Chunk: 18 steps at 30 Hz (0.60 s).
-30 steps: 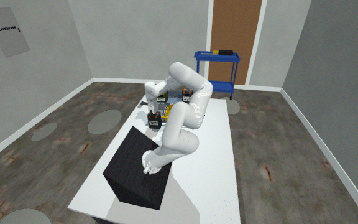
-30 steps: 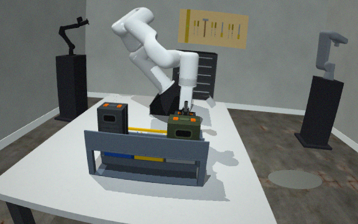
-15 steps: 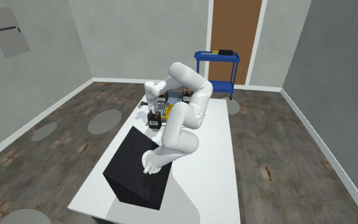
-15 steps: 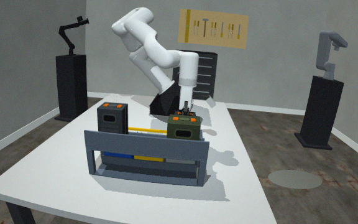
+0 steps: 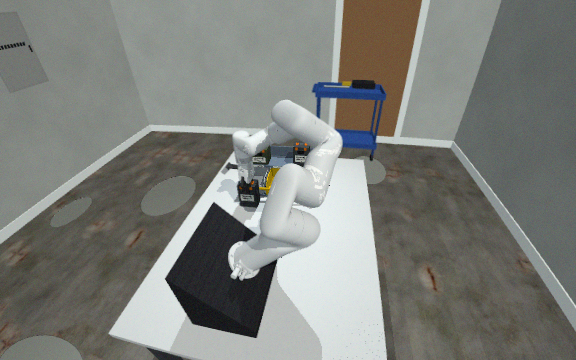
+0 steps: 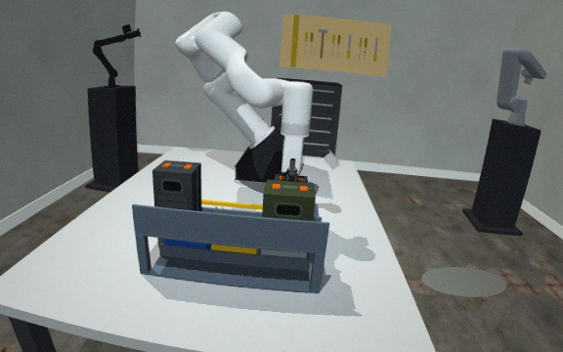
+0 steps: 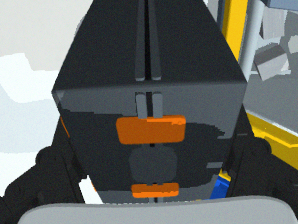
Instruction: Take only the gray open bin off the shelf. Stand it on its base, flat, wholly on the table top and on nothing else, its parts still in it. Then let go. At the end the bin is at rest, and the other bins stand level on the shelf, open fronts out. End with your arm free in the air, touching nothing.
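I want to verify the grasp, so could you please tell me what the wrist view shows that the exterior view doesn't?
Only the wrist view: a black case with orange latches, clamped in the tool. Only the exterior view: the whole shelf, with a dark gray case and a green case on top; the green one hides the grasp. Both: the yellow bin and the white table.

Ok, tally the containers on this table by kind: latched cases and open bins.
Latched cases: 3 (dark gray case, green case, black case gripped in the pincer)
Open bins in the shelf: 3 (blue bin, yellow bin, gray bin)
Total: 6
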{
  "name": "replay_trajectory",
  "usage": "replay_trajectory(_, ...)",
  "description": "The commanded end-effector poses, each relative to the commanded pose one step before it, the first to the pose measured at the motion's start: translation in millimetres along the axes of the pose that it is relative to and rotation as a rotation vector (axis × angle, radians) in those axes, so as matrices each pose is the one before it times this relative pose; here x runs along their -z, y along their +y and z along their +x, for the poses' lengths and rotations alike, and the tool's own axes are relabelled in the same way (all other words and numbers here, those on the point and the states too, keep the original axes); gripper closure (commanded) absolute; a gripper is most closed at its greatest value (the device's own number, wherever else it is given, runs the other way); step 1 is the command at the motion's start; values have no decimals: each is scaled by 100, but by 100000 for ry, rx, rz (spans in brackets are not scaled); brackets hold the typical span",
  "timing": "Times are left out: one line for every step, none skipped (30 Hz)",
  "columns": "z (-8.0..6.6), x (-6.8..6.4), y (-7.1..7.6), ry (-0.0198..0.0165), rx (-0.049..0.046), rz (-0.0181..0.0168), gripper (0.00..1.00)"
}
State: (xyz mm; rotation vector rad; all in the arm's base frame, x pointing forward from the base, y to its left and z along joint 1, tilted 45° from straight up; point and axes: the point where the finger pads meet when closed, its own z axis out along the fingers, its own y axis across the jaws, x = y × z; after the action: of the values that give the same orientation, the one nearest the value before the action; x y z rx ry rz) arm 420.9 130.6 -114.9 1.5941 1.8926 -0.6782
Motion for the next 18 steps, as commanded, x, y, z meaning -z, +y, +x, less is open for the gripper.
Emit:
replay_trajectory(34, 567, 133, 199, -114, -339, 100)
replay_trajectory(0, 200, 0, 0, 0, 2, 100)
replay_trajectory(0, 200, 0, 0, 0, 2, 100)
replay_trajectory(0, 200, 0, 0, 0, 2, 100)
replay_trajectory(0, 0, 0, 0, 0, 0, 100)
replay_trajectory(0, 0, 0, 0, 0, 0, 100)
replay_trajectory(0, 0, 0, 0, 0, 0, 100)
replay_trajectory(0, 0, 0, 0, 0, 0, 100)
replay_trajectory(0, 0, 0, 0, 0, 0, 100)
replay_trajectory(0, 0, 0, 0, 0, 0, 100)
replay_trajectory(0, 0, 0, 0, 0, 0, 100)
replay_trajectory(0, 0, 0, 0, 0, 0, 100)
replay_trajectory(0, 0, 0, 0, 0, 0, 100)
replay_trajectory(0, 0, 0, 0, 0, 0, 100)
replay_trajectory(0, 0, 0, 0, 0, 0, 100)
replay_trajectory(0, 0, 0, 0, 0, 0, 100)
replay_trajectory(-2, 254, -17, -29, 22, 54, 100)
replay_trajectory(4, 299, 18, 21, -13, -32, 100)
